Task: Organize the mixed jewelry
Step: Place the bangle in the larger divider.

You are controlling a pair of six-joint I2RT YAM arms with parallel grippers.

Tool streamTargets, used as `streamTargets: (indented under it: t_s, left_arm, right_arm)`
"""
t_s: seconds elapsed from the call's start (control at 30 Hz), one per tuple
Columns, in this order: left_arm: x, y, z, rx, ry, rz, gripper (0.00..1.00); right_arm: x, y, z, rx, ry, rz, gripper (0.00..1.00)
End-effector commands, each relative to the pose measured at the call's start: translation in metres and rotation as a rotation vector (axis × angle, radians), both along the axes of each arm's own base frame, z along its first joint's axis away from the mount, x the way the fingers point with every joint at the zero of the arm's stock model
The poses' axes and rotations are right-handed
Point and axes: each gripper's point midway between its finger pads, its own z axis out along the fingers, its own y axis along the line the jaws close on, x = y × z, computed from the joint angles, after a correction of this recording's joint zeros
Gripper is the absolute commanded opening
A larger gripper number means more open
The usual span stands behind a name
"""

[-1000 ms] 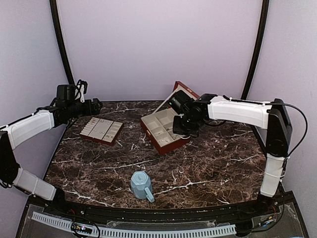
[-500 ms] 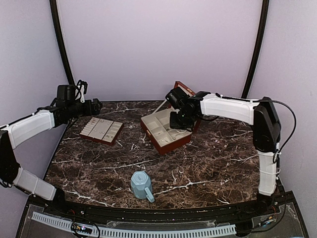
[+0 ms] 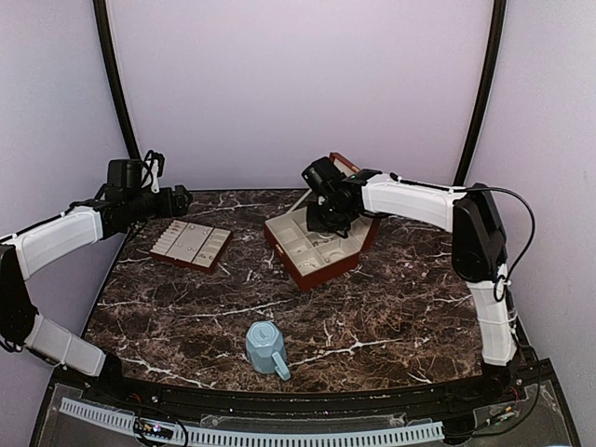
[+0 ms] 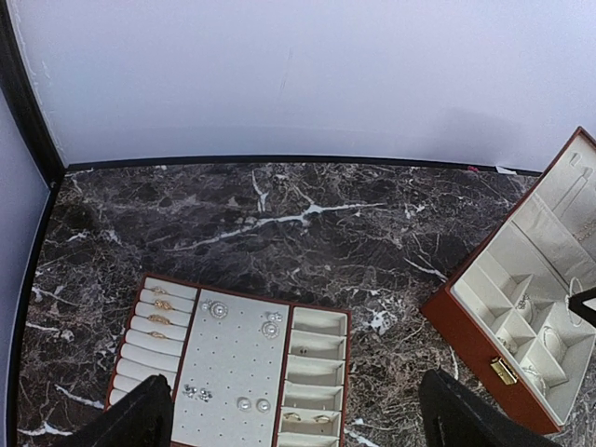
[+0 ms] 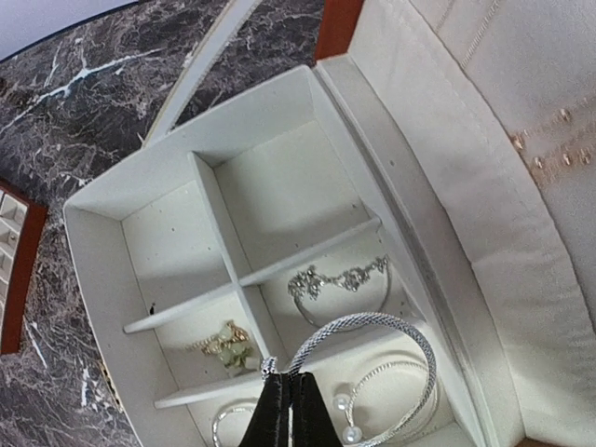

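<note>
Since the earlier frame, the right arm has swung toward the upper left. Its right gripper [image 3: 321,212] has gone from the right side of the box [image 3: 321,270] to above the rear compartments. The left arm has not shifted.

In the right wrist view, the right gripper [image 5: 284,405] sits at bottom centre, jaws closed, pinching one end of the hoop [image 5: 346,322]. The hoop is over the lower-right compartments. A chain bracelet [image 5: 340,279] lies in the compartment just above it.

The left gripper [image 4: 298,424] is at left, above the tray [image 4: 233,354], jaws wide apart and holding nothing.

The mug [image 3: 265,349] is at lower centre.
</note>
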Motion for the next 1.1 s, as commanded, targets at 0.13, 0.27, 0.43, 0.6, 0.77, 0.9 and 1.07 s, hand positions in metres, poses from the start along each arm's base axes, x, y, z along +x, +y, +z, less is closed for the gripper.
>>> streamTargets:
  t_s: [0.13,0.27,0.43,0.6,0.77,0.9,1.07]
  left_arm:
    - [-0.001,0.0,0.006,0.012,-0.028,-0.004,0.94]
    - [-0.002,0.0,0.009,0.007,-0.036,-0.005,0.94]
    - [-0.003,-0.002,0.011,-0.005,-0.04,-0.014,0.94]
    - [-0.003,-0.002,0.012,-0.007,-0.044,-0.014,0.94]
    - [-0.003,-0.003,0.012,-0.011,-0.044,-0.015,0.94]
    - [-0.003,-0.003,0.011,-0.01,-0.041,-0.015,0.94]
    - [-0.002,-0.003,0.01,-0.009,-0.038,-0.015,0.94]
  right_arm:
    - [0.04,0.019,0.009,0.027,-0.101,0.036,0.0]
    - [0.052,0.023,0.008,0.051,-0.119,0.038,0.0]
    - [0.062,0.034,0.007,0.082,-0.143,0.067,0.0]
    - [0.072,0.04,-0.004,0.109,-0.122,0.065,0.0]
    - [0.081,0.049,-0.007,0.141,-0.128,0.075,0.0]
    - [0.087,0.051,-0.015,0.15,-0.124,0.069,0.0]
    - [0.089,0.049,-0.027,0.134,-0.115,0.061,0.0]
